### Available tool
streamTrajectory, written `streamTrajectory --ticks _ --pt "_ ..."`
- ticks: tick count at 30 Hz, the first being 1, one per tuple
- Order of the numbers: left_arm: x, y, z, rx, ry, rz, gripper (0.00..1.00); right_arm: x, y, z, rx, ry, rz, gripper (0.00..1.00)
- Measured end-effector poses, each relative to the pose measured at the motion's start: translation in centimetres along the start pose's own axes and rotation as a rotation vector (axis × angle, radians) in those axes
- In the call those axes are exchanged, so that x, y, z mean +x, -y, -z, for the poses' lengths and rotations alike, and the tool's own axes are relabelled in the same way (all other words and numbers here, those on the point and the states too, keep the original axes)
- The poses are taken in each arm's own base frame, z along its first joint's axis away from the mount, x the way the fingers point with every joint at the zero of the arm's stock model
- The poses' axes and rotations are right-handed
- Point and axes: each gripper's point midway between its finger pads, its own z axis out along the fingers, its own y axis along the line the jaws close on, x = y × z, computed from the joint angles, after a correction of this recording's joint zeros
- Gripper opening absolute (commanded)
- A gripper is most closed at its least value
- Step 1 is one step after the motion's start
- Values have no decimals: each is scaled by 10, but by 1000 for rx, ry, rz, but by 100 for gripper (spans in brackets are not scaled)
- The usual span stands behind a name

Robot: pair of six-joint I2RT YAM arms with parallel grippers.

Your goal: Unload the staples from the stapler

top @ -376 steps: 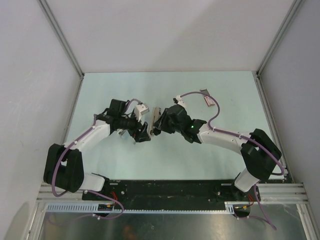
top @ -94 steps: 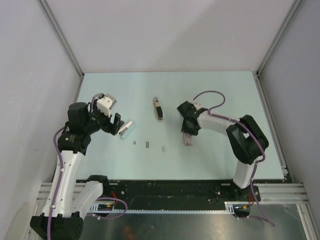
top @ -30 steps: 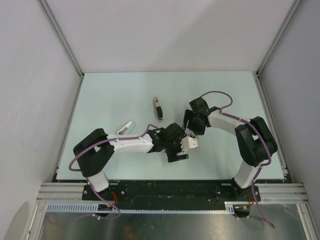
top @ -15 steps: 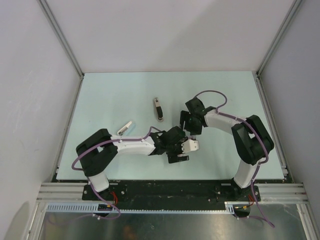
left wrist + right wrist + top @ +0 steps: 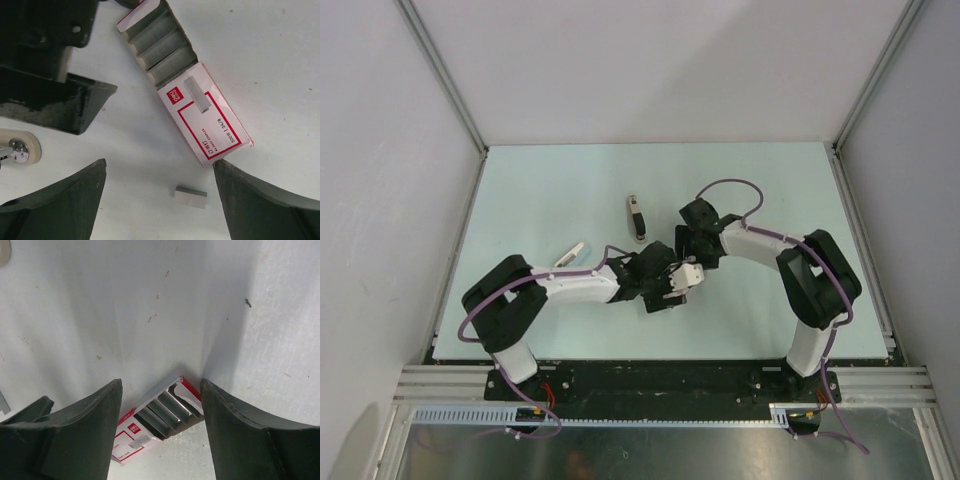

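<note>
The staples [image 5: 191, 195] lie loose on the worktop [image 5: 280, 50] beside the box [image 5: 210, 120], away from the stapler [image 5: 637, 218], so the job looks unfinished. Both the left pincer [image 5: 159, 165] and right pincer [image 5: 160, 385] hang open, holding nothing

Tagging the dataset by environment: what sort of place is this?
Probably a lab robot test cell: plain white panels on aluminium posts box in a pale table, and the left arm and right arm are bolted to a rail at its near edge.

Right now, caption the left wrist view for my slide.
Open left end effector hovering over a loose staple strip, beside the half-open red-and-white staple box.
</note>
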Motion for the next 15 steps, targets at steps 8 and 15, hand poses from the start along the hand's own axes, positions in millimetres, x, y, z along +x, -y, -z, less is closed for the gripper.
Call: streamTrajectory --ticks 8,15 --pt "4 -11 1 -23 -5 4 92 3 4 -1 40 12 11 59" --pt "9 -28 0 -60 -19 32 91 13 9 4 49 13 -16 58"
